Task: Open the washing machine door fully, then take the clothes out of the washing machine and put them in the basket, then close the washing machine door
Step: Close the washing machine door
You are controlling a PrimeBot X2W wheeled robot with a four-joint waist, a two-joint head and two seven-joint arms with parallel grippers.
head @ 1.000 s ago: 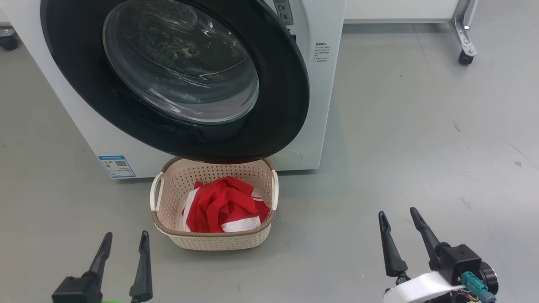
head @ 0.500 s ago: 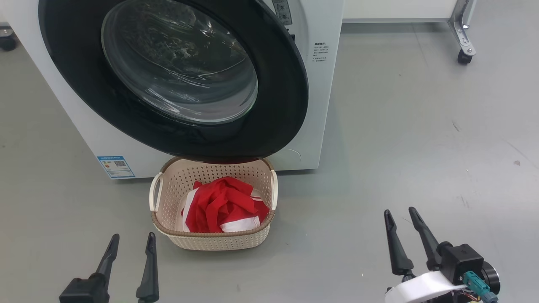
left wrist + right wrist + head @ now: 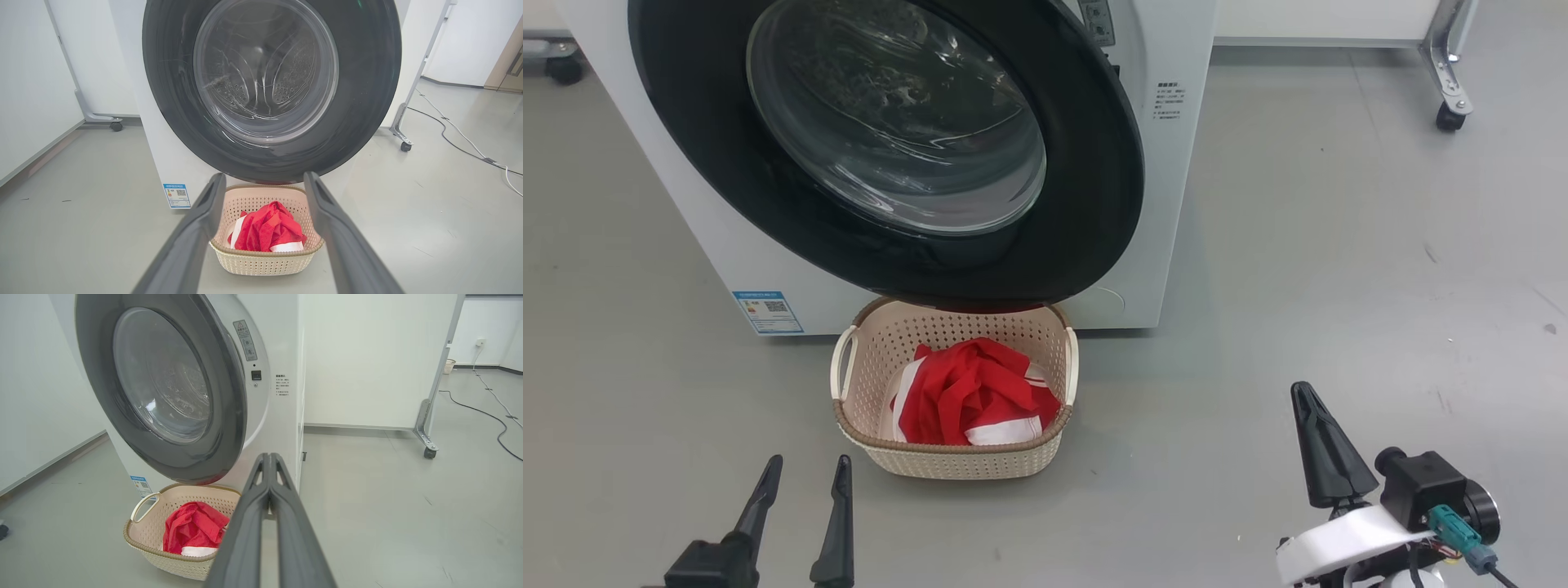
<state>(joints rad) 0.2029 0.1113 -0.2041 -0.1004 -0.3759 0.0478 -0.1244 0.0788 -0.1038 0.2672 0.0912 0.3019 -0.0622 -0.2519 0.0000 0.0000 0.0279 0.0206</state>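
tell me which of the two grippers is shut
The right gripper: its two dark fingers are pressed together into one point, holding nothing. The left gripper has its fingers spread apart.

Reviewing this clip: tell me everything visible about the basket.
The basket is small, rounded rectangular, of cream perforated plastic, with a brown woven-look rim and a white handle on each side. It stands upright on the grey floor close before the washing machine, its back rim under the black door; whether they touch is unclear. Red clothes with white trim lie bunched inside.
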